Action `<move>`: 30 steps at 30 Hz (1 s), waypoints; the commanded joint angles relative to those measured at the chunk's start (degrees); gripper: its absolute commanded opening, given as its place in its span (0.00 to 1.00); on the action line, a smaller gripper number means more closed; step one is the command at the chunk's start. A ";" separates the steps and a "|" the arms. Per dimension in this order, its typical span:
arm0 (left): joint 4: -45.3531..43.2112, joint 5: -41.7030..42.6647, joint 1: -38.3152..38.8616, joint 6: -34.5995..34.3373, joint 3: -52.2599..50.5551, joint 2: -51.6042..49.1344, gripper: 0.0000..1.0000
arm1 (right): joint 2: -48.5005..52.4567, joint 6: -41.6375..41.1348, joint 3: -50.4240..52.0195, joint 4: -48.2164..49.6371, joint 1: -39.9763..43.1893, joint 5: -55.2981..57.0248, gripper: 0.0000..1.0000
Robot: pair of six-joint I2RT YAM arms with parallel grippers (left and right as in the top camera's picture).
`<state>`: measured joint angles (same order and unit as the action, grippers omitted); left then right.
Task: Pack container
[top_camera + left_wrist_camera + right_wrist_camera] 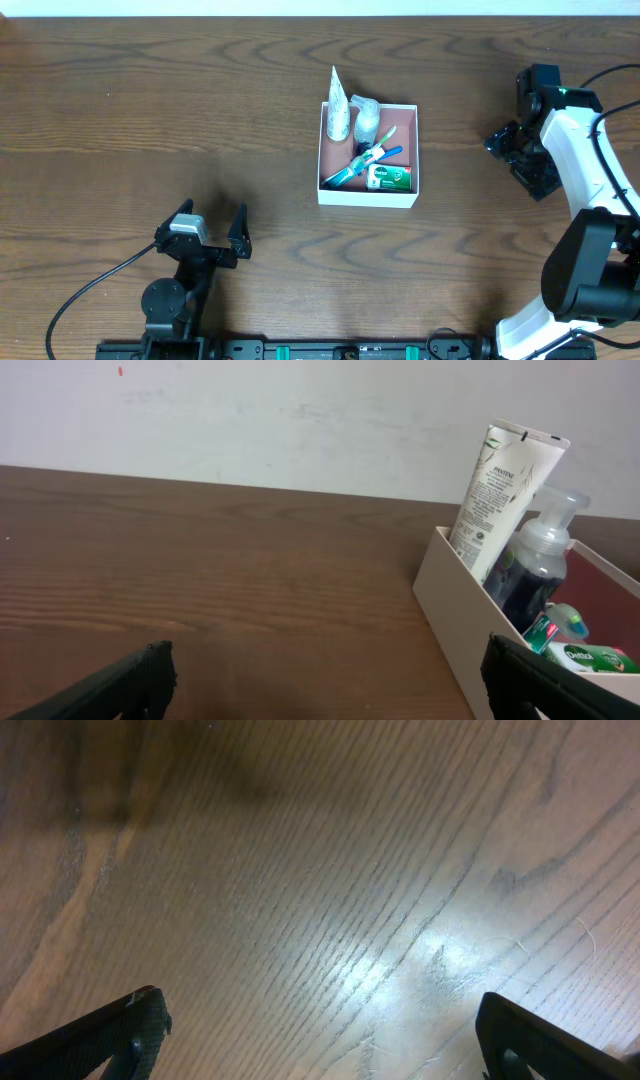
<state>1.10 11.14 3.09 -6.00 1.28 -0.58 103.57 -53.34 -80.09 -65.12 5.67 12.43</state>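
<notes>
The container is a square white box with a reddish-brown inside at the table's middle. In it stand a white tube and a clear pump bottle, with toothbrushes and a green-and-white packet lying beside them. The left wrist view shows the container's white wall, the tube and the bottle at its right. My left gripper stands open at the front left, apart from the box, nothing between its fingers. My right gripper hangs open over bare wood to the box's right.
The brown wooden table stretches around the box. A white wall rises behind the far edge. A black cable runs from the left gripper at the front.
</notes>
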 commanded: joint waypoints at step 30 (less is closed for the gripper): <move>1.86 -0.28 -0.28 -0.26 -1.05 0.35 0.98 | -2.89 0.24 -0.39 -0.02 -0.63 0.66 0.99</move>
<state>1.10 11.14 3.09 -6.00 1.28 -0.58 103.37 -53.34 -80.09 -65.12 5.63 12.43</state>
